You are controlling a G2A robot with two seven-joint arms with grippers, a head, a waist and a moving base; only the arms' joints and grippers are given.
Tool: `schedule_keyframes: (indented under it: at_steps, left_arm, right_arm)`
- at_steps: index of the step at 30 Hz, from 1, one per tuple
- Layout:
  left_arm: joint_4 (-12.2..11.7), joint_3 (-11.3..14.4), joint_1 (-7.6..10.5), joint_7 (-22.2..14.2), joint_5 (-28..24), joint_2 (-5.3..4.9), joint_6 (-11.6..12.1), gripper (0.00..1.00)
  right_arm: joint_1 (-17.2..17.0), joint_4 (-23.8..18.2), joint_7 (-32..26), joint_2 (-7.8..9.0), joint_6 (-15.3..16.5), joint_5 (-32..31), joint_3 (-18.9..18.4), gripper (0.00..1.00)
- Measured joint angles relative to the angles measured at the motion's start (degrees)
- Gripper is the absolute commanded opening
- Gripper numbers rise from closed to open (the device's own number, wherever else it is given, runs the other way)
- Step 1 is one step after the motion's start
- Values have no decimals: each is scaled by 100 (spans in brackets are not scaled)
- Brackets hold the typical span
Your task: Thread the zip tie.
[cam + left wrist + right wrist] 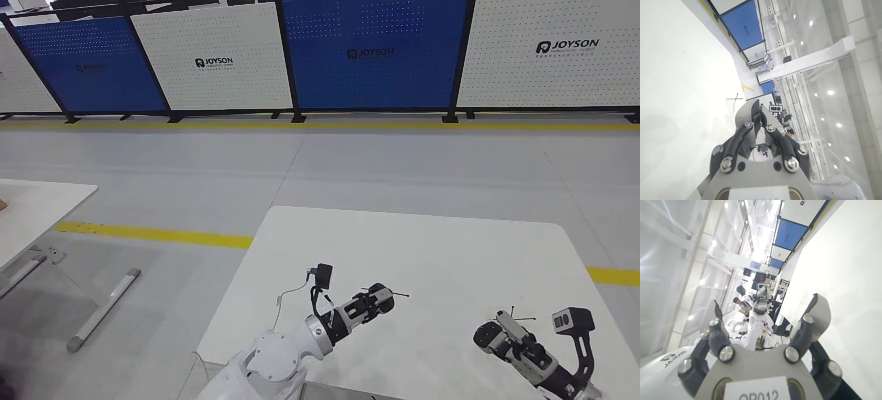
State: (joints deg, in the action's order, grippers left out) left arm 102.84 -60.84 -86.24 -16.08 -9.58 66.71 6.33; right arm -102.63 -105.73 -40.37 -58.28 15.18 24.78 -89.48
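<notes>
Zip ties [735, 98], 2 crossed on table [677, 75], ungrasped; my left gripper [759, 106] closed on another tie, right gripper [765, 302] spread empty; I judge pick-up done for 1 tie

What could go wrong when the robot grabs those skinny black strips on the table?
1. The zip ties lie crossed on the white table, so a gripper might pinch both or knock one away.
2. They look very thin and flat, so fingers could slip off.
3. The left gripper is shut; it already holds a zip tie and should stay shut. The right gripper is open.
</notes>
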Motion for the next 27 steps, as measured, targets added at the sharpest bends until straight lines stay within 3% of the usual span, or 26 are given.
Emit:
schedule_keyframes:
  at_steps: [5, 9, 13, 22, 27]
  left_arm:
    - [176, -52, -6, 173, -77, 10, 166, 0]
    - [656, -227, -259, 234, -7, -29, 510, 0]
    - [1005, -344, -493, 205, 148, -68, 605, 0]
    - [991, -337, -491, 213, 159, -66, 587, 0]
    - [694, -158, -377, 314, 293, -35, 395, 0]
  right_arm:
    - [0, 0, 0, 0, 0, 0, 0, 100]
    - [0, 0, 0, 0, 0, 0, 0, 100]
    - [0, 0, 0, 0, 0, 0, 0, 100]
    - [0, 0, 0, 0, 0, 0, 0, 100]
    - [0, 0, 0, 0, 0, 0, 0, 100]
